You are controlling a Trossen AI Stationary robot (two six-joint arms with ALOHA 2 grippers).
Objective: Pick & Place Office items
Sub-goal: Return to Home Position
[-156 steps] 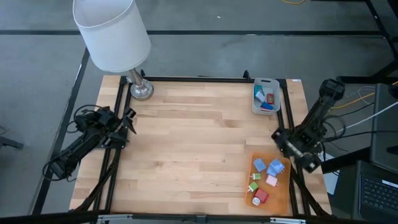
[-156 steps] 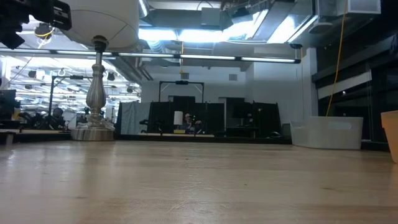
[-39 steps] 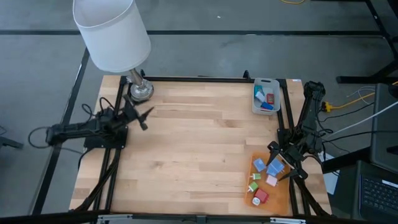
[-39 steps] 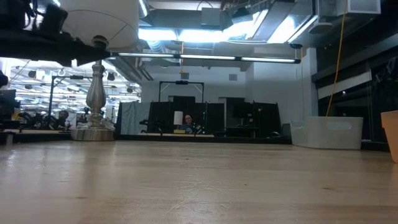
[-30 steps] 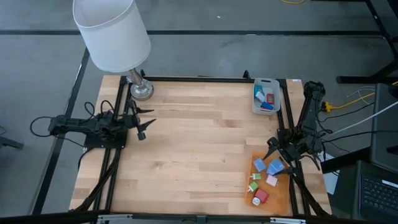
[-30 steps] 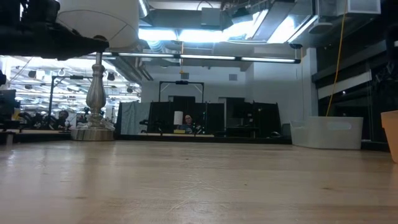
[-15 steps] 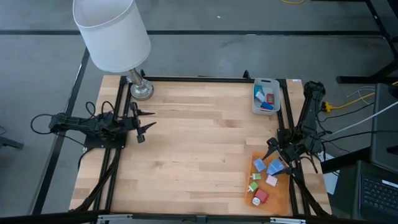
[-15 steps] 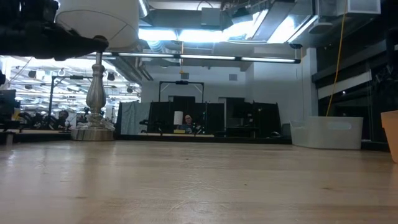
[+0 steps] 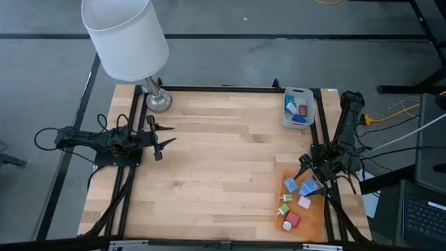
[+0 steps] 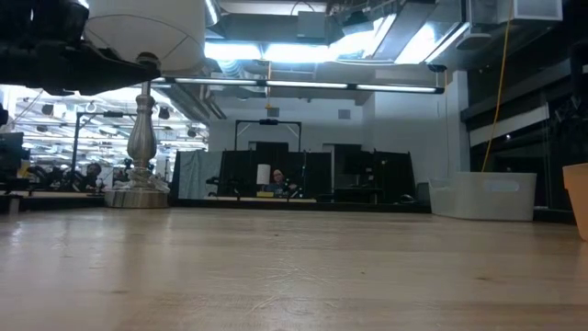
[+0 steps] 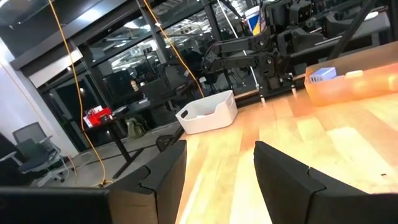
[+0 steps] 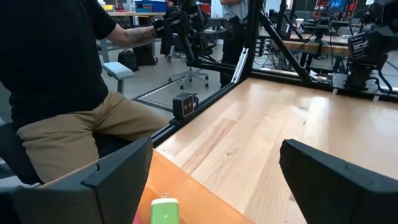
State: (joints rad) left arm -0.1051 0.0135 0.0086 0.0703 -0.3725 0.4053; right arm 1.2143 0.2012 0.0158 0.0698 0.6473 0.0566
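Office items (image 9: pixel 296 199) lie clustered on the orange sheet (image 9: pixel 317 217) at the surface's (image 9: pixel 223 160) near right corner, the right claw (image 9: pixel 312 183) wide open and empty over the sheet's far edge. Farther back, the left claw (image 9: pixel 166 134) hangs open, empty, at the left edge; more items sit in the grey tray (image 9: pixel 297 90).

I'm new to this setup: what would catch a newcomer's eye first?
The big white lamp over the far left corner of the table dominates the high view. Next come the coloured pieces clustered in the orange bin at the near right corner, beside the open right gripper; the left gripper hangs open by the left edge.
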